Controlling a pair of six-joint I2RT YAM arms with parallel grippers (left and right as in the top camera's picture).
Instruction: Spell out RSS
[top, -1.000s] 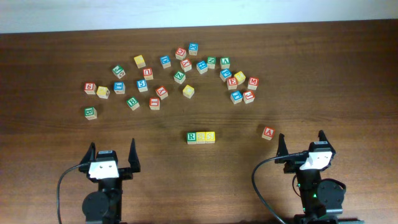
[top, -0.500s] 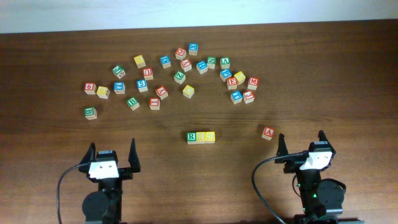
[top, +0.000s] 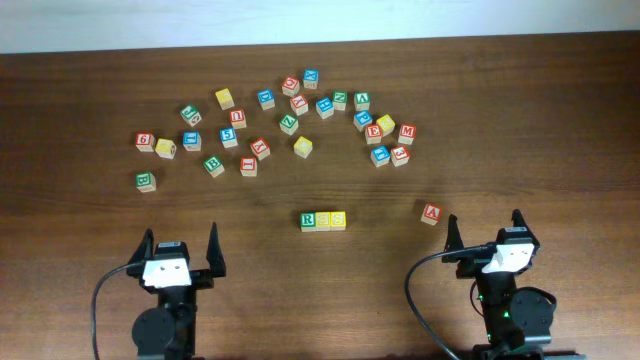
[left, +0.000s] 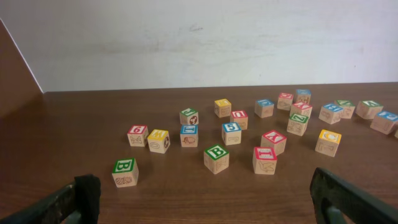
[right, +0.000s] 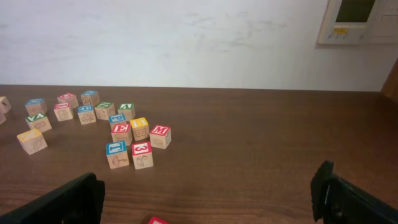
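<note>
Three wooden letter blocks stand side by side in a row at the table's middle: a green R block (top: 308, 220), then two yellow S blocks (top: 330, 220). My left gripper (top: 181, 241) is open and empty near the front left edge, also in the left wrist view (left: 202, 196). My right gripper (top: 484, 229) is open and empty at the front right, also in the right wrist view (right: 208, 193). Neither gripper touches a block.
Several loose letter blocks lie scattered across the back of the table (top: 290, 125). A red A block (top: 431, 212) sits just ahead of my right gripper, its edge showing in the right wrist view (right: 157, 220). A green B block (left: 124, 172) is nearest my left gripper.
</note>
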